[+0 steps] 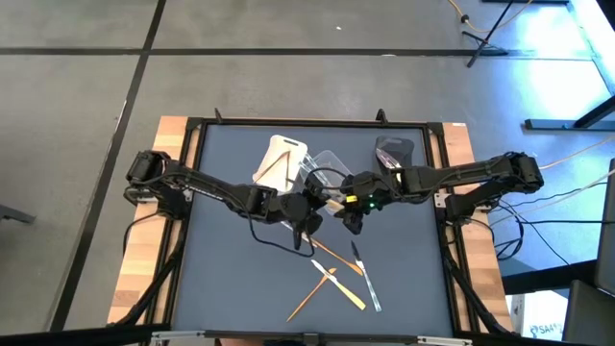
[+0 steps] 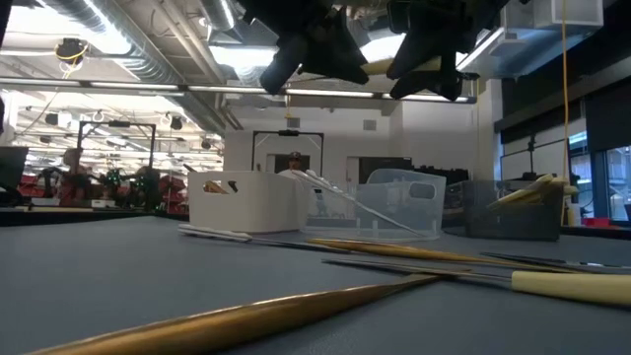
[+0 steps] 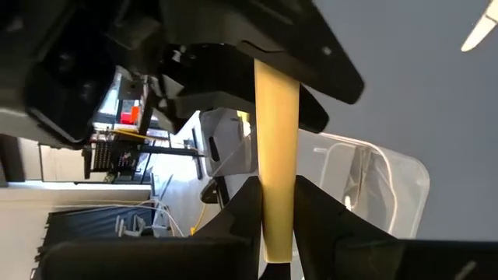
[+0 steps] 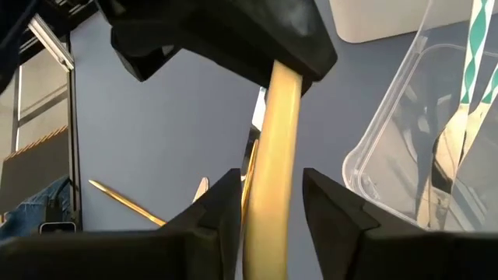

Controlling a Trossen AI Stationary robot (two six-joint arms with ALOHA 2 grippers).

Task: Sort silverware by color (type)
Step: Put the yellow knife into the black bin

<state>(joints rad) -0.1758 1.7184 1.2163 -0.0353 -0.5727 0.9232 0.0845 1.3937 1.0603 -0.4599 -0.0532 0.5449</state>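
Meeting mid-frame above the table: left gripper clamped on a yellow utensil, right gripper fingers apart around the same piece. Rest of silverware lies lower center.

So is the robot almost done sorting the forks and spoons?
Not yet. Some pieces already sit in the white tub, clear tub and dark grey tub. A yellow piece is passing between the grippers: the left gripper pinches it, the right gripper has let go. Several utensils lie on the mat.
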